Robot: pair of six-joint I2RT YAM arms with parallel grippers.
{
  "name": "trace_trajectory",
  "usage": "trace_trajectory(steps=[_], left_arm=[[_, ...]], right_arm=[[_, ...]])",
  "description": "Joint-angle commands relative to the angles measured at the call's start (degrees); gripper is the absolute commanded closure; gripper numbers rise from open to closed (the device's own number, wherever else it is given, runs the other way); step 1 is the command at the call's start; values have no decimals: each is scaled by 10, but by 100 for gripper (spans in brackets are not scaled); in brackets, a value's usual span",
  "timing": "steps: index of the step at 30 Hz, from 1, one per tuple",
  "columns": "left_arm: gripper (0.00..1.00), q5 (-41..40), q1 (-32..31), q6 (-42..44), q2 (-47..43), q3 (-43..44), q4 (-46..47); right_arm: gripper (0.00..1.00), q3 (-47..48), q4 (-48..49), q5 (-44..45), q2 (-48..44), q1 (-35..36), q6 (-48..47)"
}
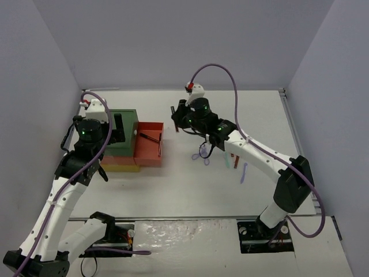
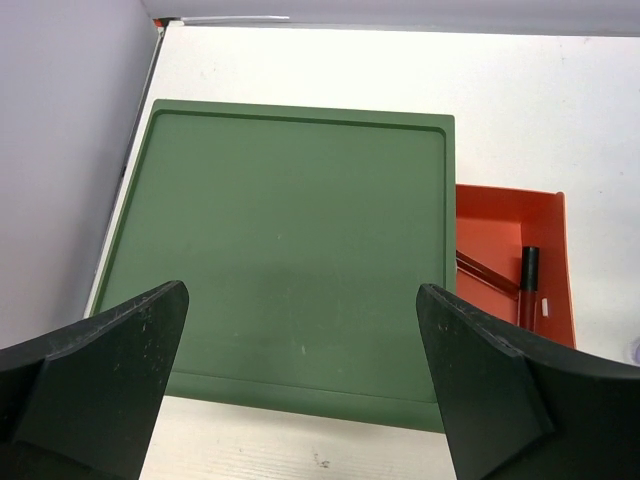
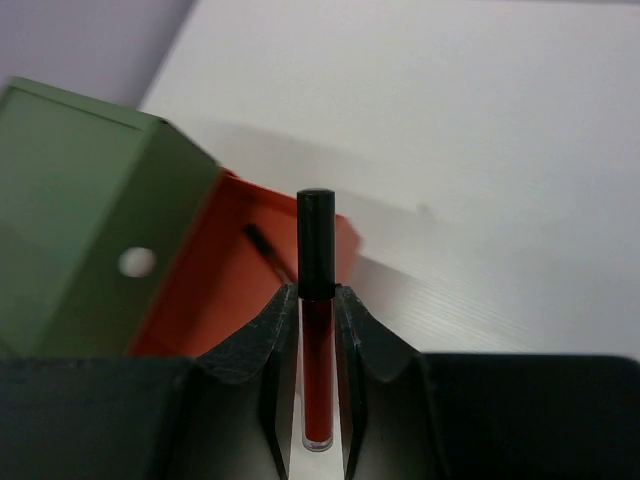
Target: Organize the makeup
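We see a stacked drawer box near the left of the white table: a flat green top with a raised rim, a yellow layer at the bottom, and a red-orange drawer standing open toward the table's middle. The green wall above the drawer bears a small pale round spot (hole or mark, we cannot tell). Plain grey walls enclose the table.
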Motion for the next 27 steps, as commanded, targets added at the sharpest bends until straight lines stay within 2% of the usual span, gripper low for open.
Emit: trace_trajectory(steps=[1,3,7,11,13,16,19,22,27], left_arm=[[3,3,5,-4,-10,9,58],[3,0,5,-3,-9,8,58],[3,-5,5,0,-4,8,56],[3,-4,5,1,-3,10,53],[3,1,5,0,-2,10,53],[3,6,5,0,1,11,51],[3,4,5,0,4,12,48],[3,7,5,-1,6,11,48],[3,11,7,-5,11,13,47]], right_arm=[[98,52,84,-7,70,27,85],[93,72,97,-16,98,36,101],[66,110,94,-29,138,51,103],[41,119,66,-19,133,55,68],[35,117,40,17,114,54,43],[32,91,7,73,72,45,-11],[32,39,-17,133,27,6,-52],[33,-32,-47,136,-23,-53,-77],[40,-110,-85,125,-59,-154,-114]])
